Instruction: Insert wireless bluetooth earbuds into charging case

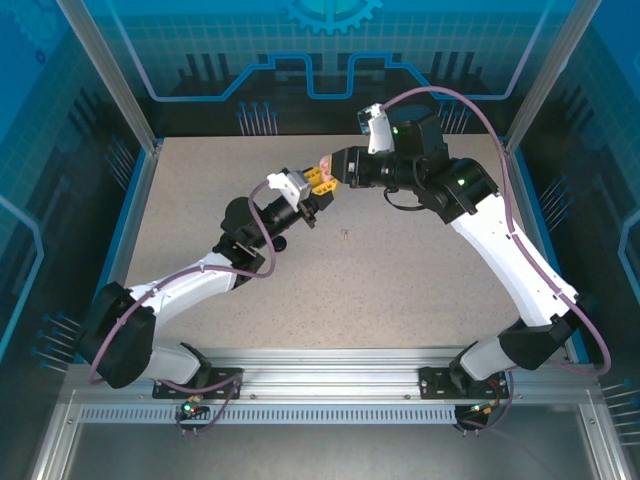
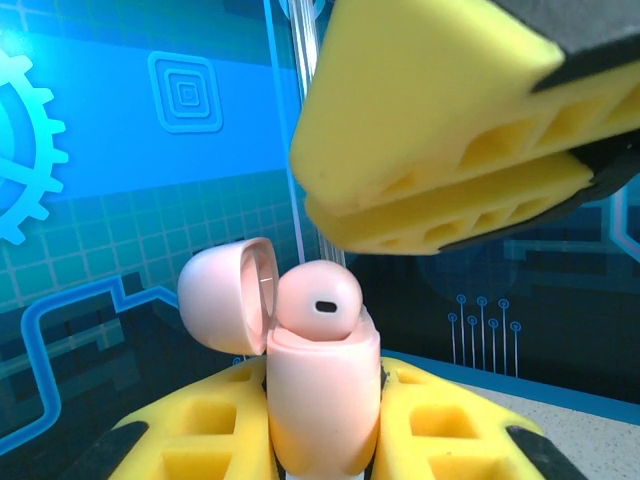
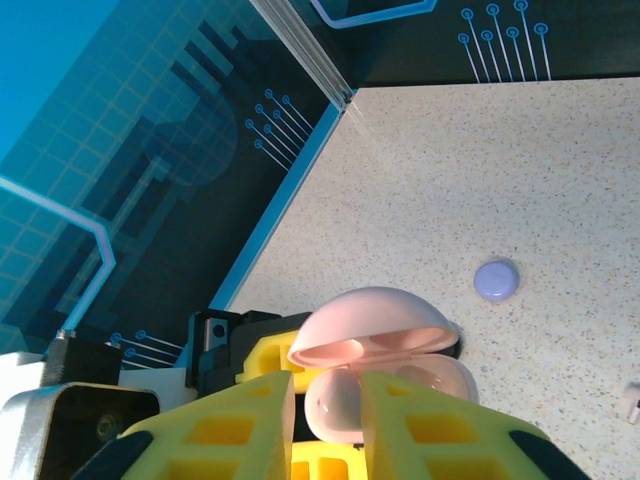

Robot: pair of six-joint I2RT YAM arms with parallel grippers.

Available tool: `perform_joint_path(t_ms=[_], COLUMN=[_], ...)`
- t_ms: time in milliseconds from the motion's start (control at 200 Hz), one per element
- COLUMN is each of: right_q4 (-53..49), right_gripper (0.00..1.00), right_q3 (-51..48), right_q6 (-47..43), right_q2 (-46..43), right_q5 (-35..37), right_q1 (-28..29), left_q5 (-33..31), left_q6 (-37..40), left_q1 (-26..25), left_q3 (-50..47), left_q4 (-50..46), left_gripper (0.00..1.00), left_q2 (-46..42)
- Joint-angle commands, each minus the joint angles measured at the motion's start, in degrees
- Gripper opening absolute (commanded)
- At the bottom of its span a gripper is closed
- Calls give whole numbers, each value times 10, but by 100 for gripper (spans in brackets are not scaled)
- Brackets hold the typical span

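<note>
Earbud (image 2: 318,305) in pale pink, lodged in the mouth of a matching charging case (image 2: 320,400). Rounded head proud of the rim, glossy, with a small dark oval slot on its face; stem hidden inside. Case upright, lid (image 2: 225,300) tipped back on its hinge and standing open just beside the bud, smooth and egg-like outside, hollowed within. Held clear of the speckled table (image 1: 420,290), between the two arms. Clamped on the case body from either side: the yellow fingers (image 2: 200,425) of the left gripper (image 1: 318,183). Just above the bud, a sliver of background between them in the left wrist view: the right gripper (image 2: 400,205). Fingers close together, seemingly pressed flat from that angle, a narrow slit between them from its own camera; not fully closed. Down on the table, well apart from the pink case: a small round lavender case (image 3: 496,281), lying flat.
</note>
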Motion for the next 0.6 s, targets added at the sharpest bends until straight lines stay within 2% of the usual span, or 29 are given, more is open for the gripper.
perform_joint_path(t_ms=[0, 235, 595], right_q4=[-24, -56, -68], right_gripper=[29, 30, 35], right_q3=[12, 33, 55], right_q6=[-31, -77, -99], right_q2=[-8, 3, 26], right_q5=[-2, -5, -9], right_q1=[6, 7, 11], left_q5=[20, 36, 47], left_q6=[2, -1, -8], left_q1=[0, 0, 0], left_q3=[21, 29, 36], left_q4=[10, 0, -4], left_gripper=[0, 0, 0], left_q2=[-4, -2, 3])
